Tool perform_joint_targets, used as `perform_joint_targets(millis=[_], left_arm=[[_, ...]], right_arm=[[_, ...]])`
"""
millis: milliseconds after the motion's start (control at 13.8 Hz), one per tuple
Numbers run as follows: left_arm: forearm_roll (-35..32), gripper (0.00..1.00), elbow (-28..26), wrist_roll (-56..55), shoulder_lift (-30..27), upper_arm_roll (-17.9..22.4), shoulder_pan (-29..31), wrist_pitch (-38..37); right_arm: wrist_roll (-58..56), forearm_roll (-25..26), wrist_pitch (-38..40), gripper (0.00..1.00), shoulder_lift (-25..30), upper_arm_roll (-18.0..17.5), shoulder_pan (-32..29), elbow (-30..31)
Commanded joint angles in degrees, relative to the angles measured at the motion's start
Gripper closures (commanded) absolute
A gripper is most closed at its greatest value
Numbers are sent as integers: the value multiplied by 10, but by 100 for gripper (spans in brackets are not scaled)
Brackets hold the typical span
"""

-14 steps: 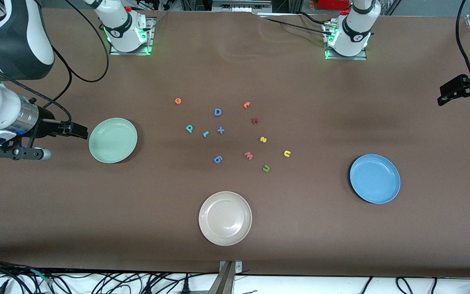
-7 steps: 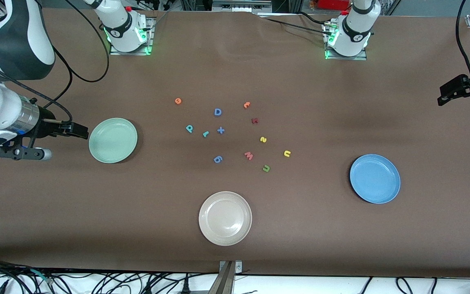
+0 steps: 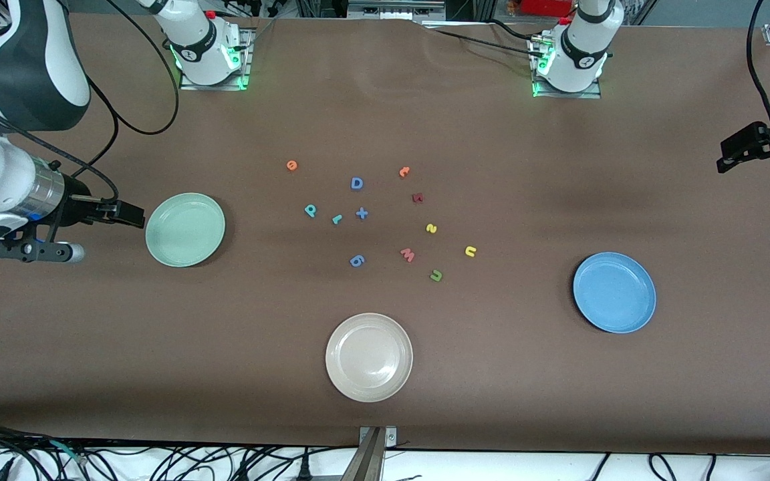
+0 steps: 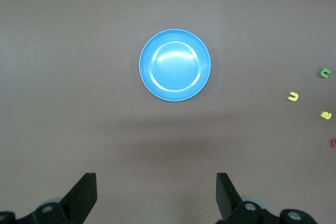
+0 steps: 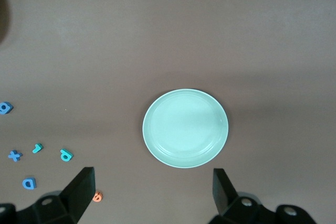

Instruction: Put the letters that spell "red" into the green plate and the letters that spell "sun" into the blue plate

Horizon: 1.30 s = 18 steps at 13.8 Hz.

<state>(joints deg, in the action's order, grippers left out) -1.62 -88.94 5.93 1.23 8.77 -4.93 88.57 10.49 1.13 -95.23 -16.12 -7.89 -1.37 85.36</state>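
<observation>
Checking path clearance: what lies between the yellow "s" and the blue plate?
Only the yellow arch, between yellow "s" and blue plate; otherwise bare table, front view.

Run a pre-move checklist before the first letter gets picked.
1. Green plate holds nothing: ok.
2. Blue plate holds nothing: ok.
3. Orange e, teal d and teal r lie apart on the table: ok.
4. Yellow s, yellow arch and olive arch lie apart: ok.
5. Right gripper, beside the green plate, open and holding nothing: ok.
6. Left gripper, at its end of the table, open and holding nothing: ok.
</observation>
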Motion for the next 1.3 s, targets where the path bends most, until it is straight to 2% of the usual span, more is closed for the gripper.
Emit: perform_joint_targets(millis=[0,1014,1231], left_arm=[[7,0,6,11,2,0,0,0],[7,0,6,11,3,-1,-1,0],[7,0,6,11,3,-1,-1,0]], right_arm=[[4,11,-12,1,0,-4,-1,1],[3,12,-18,1,-3,-4,-3,1],[4,50,-19,1,-3,-5,0,0]])
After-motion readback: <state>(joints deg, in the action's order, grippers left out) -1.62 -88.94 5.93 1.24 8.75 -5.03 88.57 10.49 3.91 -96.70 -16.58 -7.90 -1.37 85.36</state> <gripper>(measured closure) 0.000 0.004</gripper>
